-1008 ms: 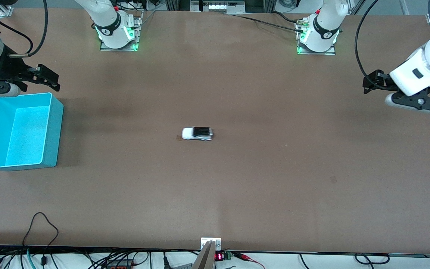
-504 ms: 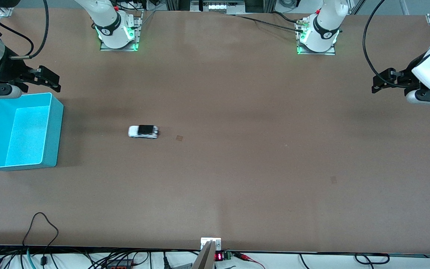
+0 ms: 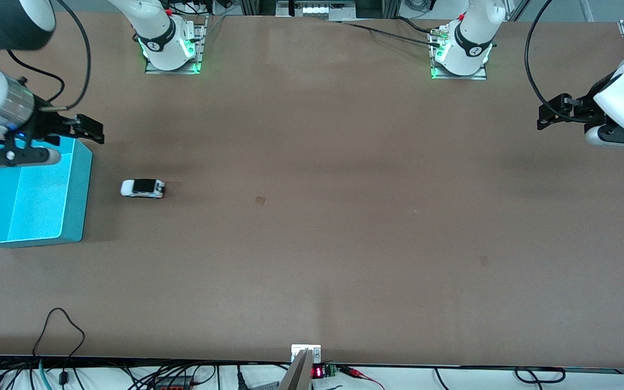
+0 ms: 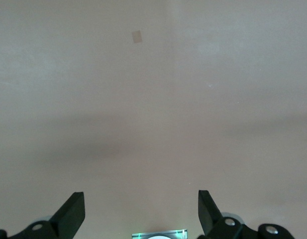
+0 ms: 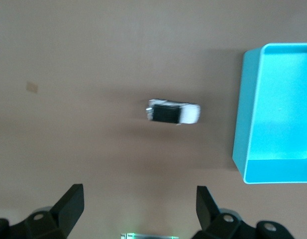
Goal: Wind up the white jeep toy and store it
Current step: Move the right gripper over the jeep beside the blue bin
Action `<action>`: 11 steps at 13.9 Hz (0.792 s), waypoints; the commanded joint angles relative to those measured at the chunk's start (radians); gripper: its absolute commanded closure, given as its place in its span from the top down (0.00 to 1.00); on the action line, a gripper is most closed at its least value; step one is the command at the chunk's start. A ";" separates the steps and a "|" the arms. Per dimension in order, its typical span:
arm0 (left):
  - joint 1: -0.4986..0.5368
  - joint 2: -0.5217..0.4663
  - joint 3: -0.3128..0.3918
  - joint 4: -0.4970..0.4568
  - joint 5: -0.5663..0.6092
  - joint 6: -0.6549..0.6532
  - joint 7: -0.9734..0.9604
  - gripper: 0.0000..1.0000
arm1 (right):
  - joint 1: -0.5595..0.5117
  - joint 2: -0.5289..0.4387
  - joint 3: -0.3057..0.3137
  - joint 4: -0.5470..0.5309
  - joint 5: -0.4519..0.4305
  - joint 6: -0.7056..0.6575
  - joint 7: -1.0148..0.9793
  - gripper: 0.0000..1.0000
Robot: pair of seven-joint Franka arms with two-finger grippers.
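The white jeep toy (image 3: 142, 188) (image 5: 173, 112) stands on its wheels on the brown table, a short way from the turquoise bin (image 3: 76, 200) (image 5: 282, 109) at the right arm's end. Its black ribbed roof faces up. My right gripper (image 3: 73, 135) (image 5: 139, 194) hangs open and empty over the bin's corner nearest the arm bases, with the jeep on the table ahead of it. My left gripper (image 3: 553, 111) (image 4: 141, 196) hangs open and empty over the left arm's end of the table, with only bare table under it.
A small tan mark (image 3: 260, 200) (image 4: 137, 36) (image 5: 32, 87) lies mid-table. The two arm bases (image 3: 171, 49) (image 3: 461, 51) stand along the edge farthest from the front camera. Cables (image 3: 57, 325) lie at the near edge.
The jeep has rolled from mid-table toward the bin at the right arm's end. My right gripper has moved over the bin's corner. My left gripper has stayed almost still over its own end.
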 commanded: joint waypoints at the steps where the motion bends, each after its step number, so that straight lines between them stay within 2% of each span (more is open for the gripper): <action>1: -0.008 -0.027 0.006 -0.020 -0.013 -0.006 -0.009 1.00 | 0.004 0.066 0.001 0.025 0.011 -0.030 -0.082 1.00; 4: -0.008 -0.025 0.006 -0.020 -0.013 0.001 -0.012 1.00 | 0.004 0.103 -0.001 0.005 0.000 -0.024 -0.361 1.00; 6: -0.008 -0.027 0.006 -0.020 -0.013 -0.004 -0.009 1.00 | 0.004 0.118 -0.001 -0.030 -0.043 0.022 -0.559 1.00; 11: -0.004 -0.027 0.008 -0.017 -0.012 -0.004 -0.009 1.00 | -0.028 0.117 -0.008 -0.241 -0.094 0.325 -1.056 1.00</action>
